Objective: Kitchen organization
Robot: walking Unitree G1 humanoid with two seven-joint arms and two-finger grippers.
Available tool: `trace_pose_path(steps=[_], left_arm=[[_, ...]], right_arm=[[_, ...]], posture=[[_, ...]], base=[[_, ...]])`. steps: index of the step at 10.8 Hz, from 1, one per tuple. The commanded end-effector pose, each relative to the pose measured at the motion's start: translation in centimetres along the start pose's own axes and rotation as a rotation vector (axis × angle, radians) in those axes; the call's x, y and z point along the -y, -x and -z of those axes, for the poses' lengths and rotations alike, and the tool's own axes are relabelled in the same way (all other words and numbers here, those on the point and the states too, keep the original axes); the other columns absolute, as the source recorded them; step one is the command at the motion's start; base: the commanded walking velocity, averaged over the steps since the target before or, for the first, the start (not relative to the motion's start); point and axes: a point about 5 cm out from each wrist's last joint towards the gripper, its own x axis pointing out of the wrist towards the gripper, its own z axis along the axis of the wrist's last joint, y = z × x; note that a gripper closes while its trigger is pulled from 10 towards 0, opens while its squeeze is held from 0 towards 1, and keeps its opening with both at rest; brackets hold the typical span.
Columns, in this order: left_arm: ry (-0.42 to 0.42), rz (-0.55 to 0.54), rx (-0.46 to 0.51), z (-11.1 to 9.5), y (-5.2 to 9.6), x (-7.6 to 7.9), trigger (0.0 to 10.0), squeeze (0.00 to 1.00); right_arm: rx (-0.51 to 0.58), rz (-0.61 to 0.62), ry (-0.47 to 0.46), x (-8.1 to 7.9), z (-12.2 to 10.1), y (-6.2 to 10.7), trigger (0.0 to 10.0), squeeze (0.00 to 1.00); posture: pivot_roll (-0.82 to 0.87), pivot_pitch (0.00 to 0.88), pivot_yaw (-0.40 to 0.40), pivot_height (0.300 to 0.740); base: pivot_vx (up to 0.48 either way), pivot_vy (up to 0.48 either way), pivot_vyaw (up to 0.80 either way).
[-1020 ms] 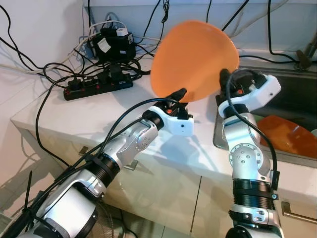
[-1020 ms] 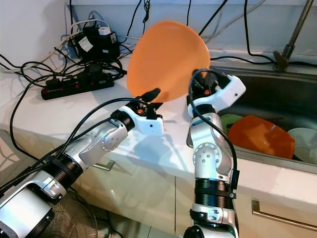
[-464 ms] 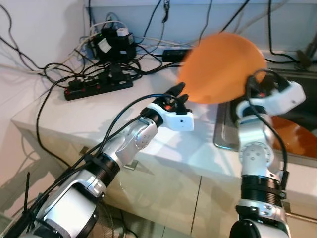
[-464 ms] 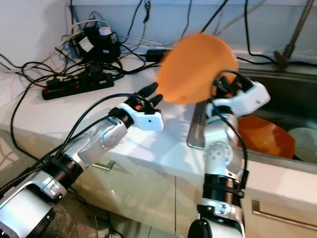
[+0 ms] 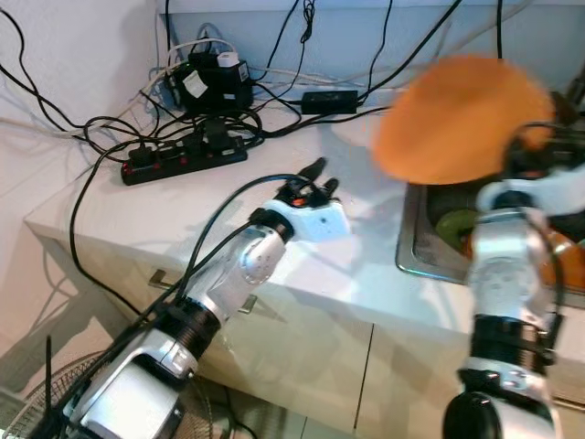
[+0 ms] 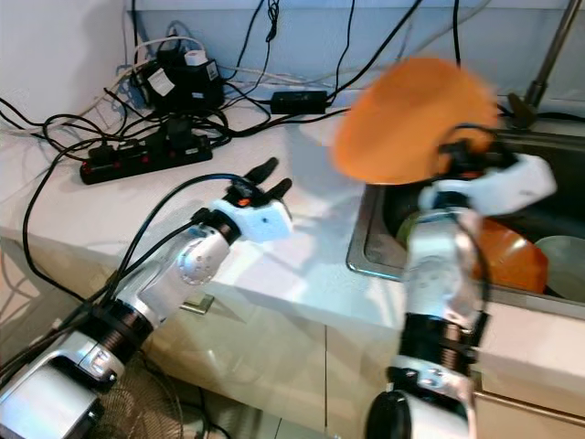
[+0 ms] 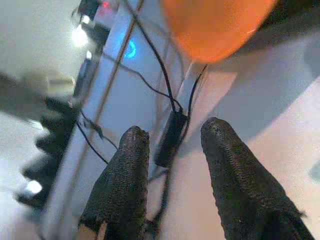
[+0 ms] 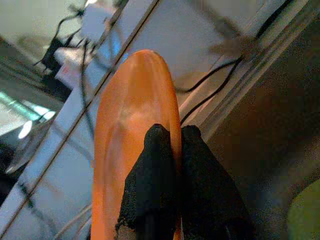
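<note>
swung rightward off the worktop (image 5: 164,197), the orange plate (image 5: 462,119) now hangs over the sink (image 6: 370,261) clamped in the right tool (image 8: 167,150), left tool (image 5: 315,174) apart and empty; lowering it among the dishes looks next.

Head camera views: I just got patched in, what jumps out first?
A big orange plate is held on edge in the air at the sink's far-left corner, pinched at its rim by the right gripper. The left gripper hovers open and empty over the white counter. Behind it, a tangle of black cables and a power strip lies against the wall, and more dishes sit in the sink.
</note>
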Motion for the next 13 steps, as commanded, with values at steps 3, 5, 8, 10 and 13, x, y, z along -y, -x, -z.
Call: trace_pose_path(steps=[3,5,8,10,13], left_arm=[[0.496,-0.044,-0.115,1.5,0.9,0.1,10.0,0.00],[0.792,-0.054,-0.168,2.2,1.2,-0.2,10.0,0.00],[0.870,0.037,-0.192,1.8,1.2,0.5,10.0,0.00],[0.885,0.083,-0.199,1.5,1.3,1.0,10.0,0.00],[0.922,0.119,-0.204,1.1,1.4,1.3,10.0,0.00]], right_arm=[[0.159,0.044,0.109,0.6,-3.4,-1.2,10.0,0.00],[0.199,0.099,0.366,2.5,-5.0,-2.2,10.0,0.00],[0.073,0.089,0.633,3.4,-3.3,-3.2,10.0,0.00],[-0.055,0.106,0.656,4.4,-1.3,-3.5,10.0,0.00],[-0.199,0.157,0.640,6.1,1.1,-3.1,10.0,0.00]], posture=[[0.06,0.017,0.116,0.728],[0.06,0.020,0.113,0.728],[0.06,0.020,0.112,0.728],[0.06,0.014,0.111,0.728],[0.07,0.009,0.113,0.728]], base=[[0.000,0.000,0.00],[0.000,0.000,0.00],[0.000,0.000,0.00],[0.000,0.000,0.00],[0.000,0.000,0.00]])
